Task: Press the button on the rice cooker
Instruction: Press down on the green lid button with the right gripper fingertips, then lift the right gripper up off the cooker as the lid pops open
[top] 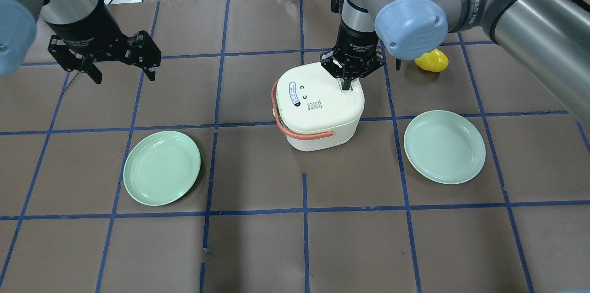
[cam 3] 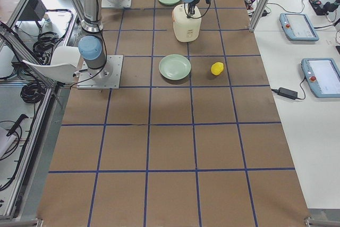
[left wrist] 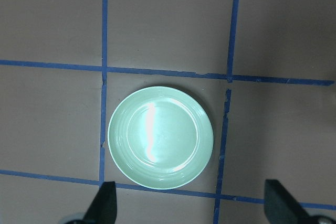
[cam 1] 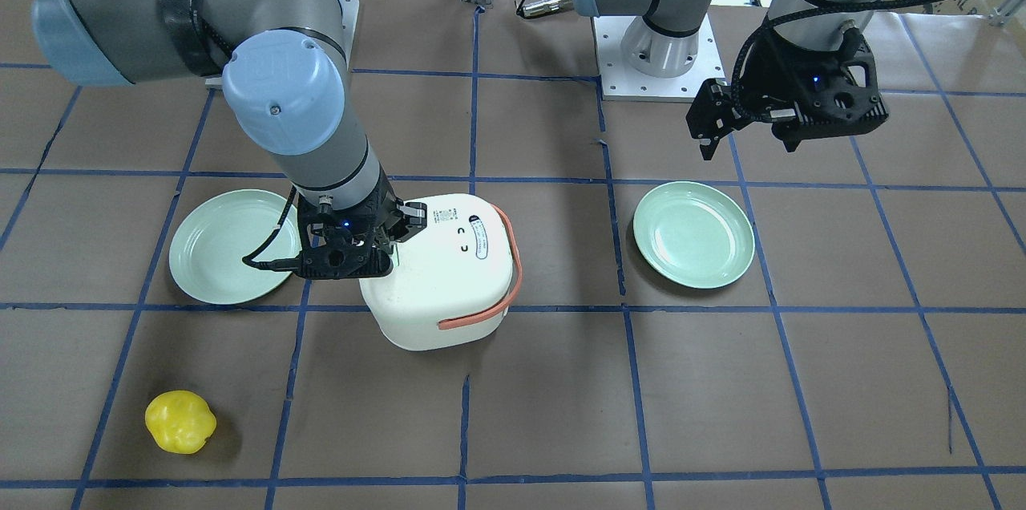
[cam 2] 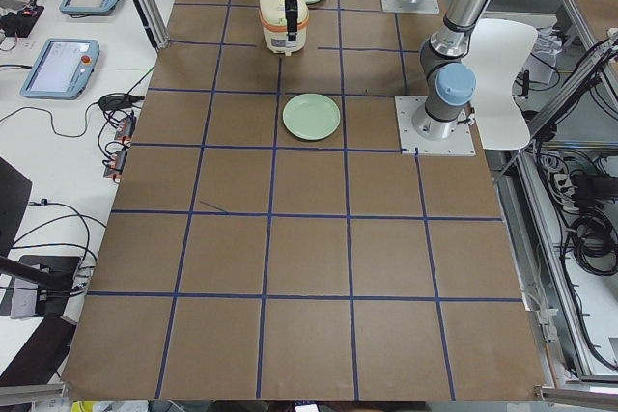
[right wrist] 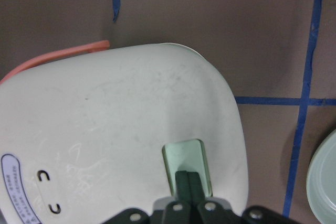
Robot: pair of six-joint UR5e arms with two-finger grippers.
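Observation:
The white rice cooker (top: pixel 318 108) with an orange handle stands mid-table; it also shows in the front view (cam 1: pixel 437 285). Its pale green button (right wrist: pixel 181 156) sits near one edge of the lid. My right gripper (top: pixel 346 82) is shut and points straight down, its fingertips (right wrist: pixel 188 182) resting on the button; it also shows in the front view (cam 1: pixel 391 252). My left gripper (top: pixel 123 71) is open and empty, hovering high over a green plate (left wrist: pixel 160 137), well away from the cooker.
Two pale green plates lie on the table, one on the left (top: pixel 162 167) and one on the right (top: pixel 445 146) of the cooker. A yellow pepper (top: pixel 432 60) lies beyond the right arm. Blue tape lines grid the brown table.

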